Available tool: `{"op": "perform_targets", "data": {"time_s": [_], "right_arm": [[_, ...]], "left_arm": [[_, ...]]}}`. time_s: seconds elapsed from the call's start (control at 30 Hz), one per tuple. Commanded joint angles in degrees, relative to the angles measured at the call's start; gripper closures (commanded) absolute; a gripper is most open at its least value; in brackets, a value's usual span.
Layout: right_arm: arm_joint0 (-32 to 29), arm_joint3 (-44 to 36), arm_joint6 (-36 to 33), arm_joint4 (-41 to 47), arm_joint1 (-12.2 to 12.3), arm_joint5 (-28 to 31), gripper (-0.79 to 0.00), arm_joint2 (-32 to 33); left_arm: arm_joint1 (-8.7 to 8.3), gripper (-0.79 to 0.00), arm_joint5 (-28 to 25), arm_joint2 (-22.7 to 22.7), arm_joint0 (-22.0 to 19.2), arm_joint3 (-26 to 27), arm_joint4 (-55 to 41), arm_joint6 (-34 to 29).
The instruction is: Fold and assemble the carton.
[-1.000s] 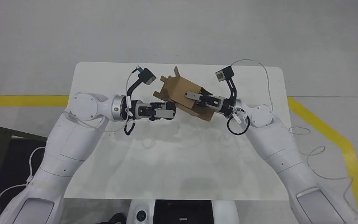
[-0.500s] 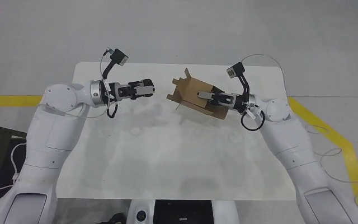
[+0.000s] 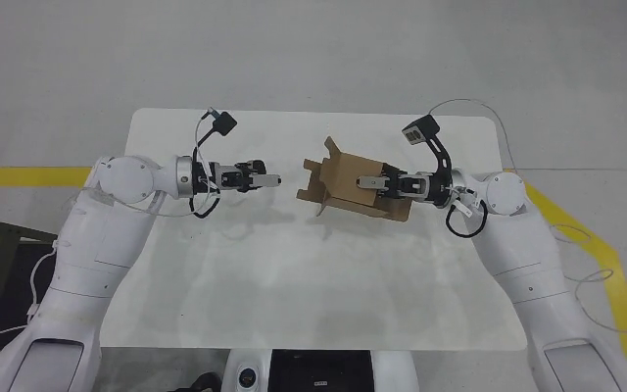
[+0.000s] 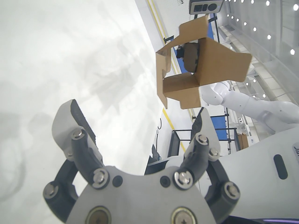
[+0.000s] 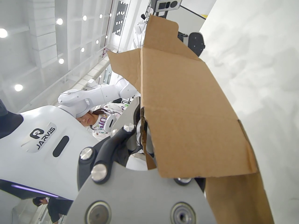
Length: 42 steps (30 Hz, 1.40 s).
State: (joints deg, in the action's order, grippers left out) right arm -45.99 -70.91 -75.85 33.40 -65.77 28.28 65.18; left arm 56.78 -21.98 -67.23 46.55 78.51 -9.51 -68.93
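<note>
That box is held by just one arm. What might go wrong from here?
1. The right arm's jaws pinch only one wall of the carton, so it may twist or slip when pushed.
2. Its end flaps splay outward. The left arm's open jaws, apart from it and facing that end, could catch one and bend it the wrong way.
3. If the grip fails, the carton would likely drop onto the table.

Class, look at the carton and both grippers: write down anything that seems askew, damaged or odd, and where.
The carton is half-formed: the right gripper clamps one wall, and the flaps facing the open left gripper splay at uneven angles. The fold by that grip looks ragged, possibly torn.
</note>
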Motion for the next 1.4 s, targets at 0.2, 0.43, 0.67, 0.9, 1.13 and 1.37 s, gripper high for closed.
{"op": "perform_targets", "data": {"time_s": [0.2,0.43,0.67,0.9,1.13,1.37], "right_arm": [[-0.14,-2.01,0.06,1.28,-0.13,0.21,0.000,-0.57],[-0.20,-2.02,0.63,2.19,-0.31,0.78,0.000,-1.18],[-0.34,-2.54,0.90,3.17,-0.76,1.05,0.000,-2.91],[0.00,-1.84,1.67,3.53,-1.26,1.82,0.000,-4.37],[0.84,-1.15,2.08,3.50,-1.62,2.23,0.000,-5.27],[1.10,-1.37,2.30,3.90,-2.10,2.45,0.000,-6.87]], "left_arm": [[0.19,-0.785,-0.87,2.41,0.25,0.05,4.38,1.97],[0.38,-0.785,-1.15,3.81,0.10,0.75,4.70,2.47],[0.53,-0.785,-1.63,4.78,-0.23,1.15,5.59,3.58],[0.57,-0.785,-1.72,5.01,-0.70,1.86,4.63,3.56],[0.53,-0.785,-1.27,4.91,-0.93,2.49,3.23,3.34],[0.53,-0.785,-1.04,5.07,-1.14,2.68,2.72,3.50]]}}
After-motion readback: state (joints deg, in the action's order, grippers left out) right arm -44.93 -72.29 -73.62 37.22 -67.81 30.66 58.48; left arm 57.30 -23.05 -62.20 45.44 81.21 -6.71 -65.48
